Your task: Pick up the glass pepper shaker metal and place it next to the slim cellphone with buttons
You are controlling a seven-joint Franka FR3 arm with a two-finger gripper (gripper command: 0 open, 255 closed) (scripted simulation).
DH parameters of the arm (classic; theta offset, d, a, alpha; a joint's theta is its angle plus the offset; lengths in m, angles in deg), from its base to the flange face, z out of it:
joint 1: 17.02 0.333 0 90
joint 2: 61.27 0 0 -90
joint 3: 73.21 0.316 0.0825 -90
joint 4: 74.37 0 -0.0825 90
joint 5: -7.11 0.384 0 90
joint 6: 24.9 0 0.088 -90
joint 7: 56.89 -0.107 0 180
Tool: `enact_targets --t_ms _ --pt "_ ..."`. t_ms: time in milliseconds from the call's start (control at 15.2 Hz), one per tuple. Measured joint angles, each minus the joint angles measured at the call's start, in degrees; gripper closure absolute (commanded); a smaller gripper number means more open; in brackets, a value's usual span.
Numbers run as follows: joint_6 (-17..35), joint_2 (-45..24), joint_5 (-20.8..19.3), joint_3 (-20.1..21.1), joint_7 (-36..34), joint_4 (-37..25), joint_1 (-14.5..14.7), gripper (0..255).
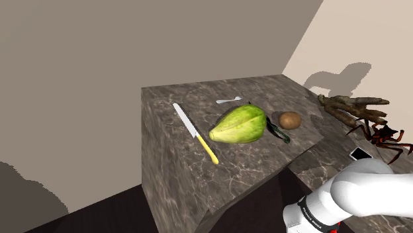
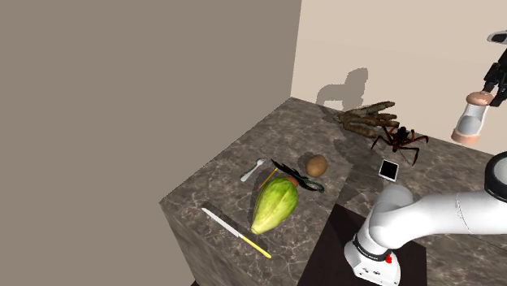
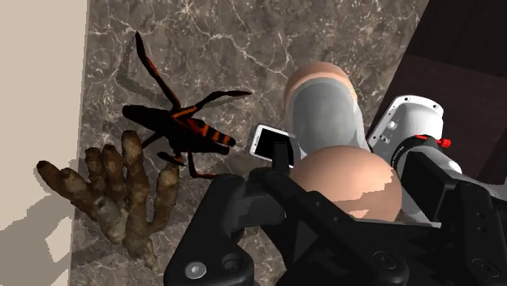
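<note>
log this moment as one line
hand: shut on shaker | shaker: held above counter | phone: flat on counter by bug | placed: not yet

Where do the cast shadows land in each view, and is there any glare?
Shoulder view: a soft grey shadow on the beige wall above the counter, at its far corner. Second exterior view: a like shadow on that wall, above the brown claw-shaped thing. Wrist view: a grey shadow lies on the wall beside that thing; the pepper shaker looks matte, no glare anywhere.
</note>
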Motion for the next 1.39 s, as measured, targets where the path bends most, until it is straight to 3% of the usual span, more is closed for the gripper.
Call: enact_targets --t_ms 1386 --pt "10.1 17.0 -1.1 1.6 -8.7 28.3 -6.4 255"
